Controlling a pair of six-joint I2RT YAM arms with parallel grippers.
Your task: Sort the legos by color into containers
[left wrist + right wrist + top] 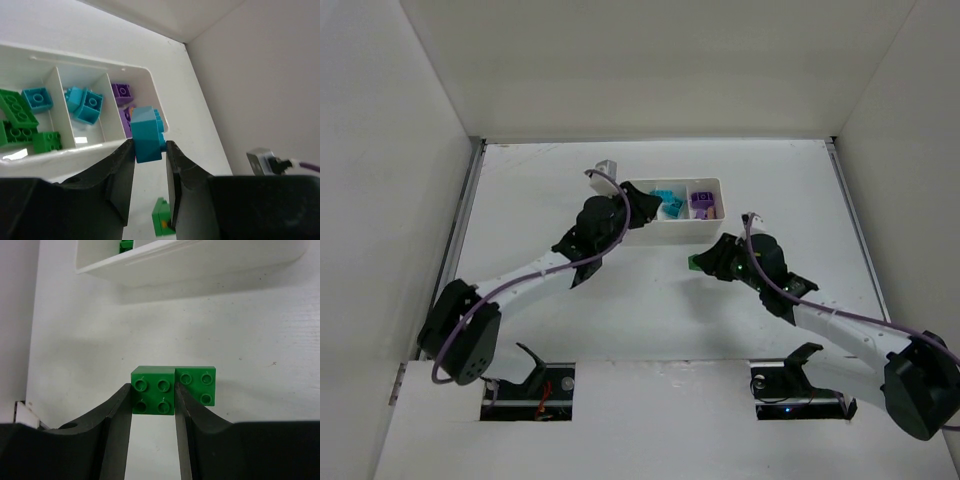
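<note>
Currently mid-sort, both grippers loaded

Left gripper (150,155) pinched a teal brick (146,134) close by the tray (65,150). It likely needed carrying over the teal compartment (89,136). Right gripper (152,402) clamped a green brick (152,390) short of the tray.

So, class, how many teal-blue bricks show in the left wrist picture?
4 teal-blue bricks: one gripped by the left gripper, two touching in the tray's middle compartment, one in the end compartment with green bricks. Others may be hidden.
</note>
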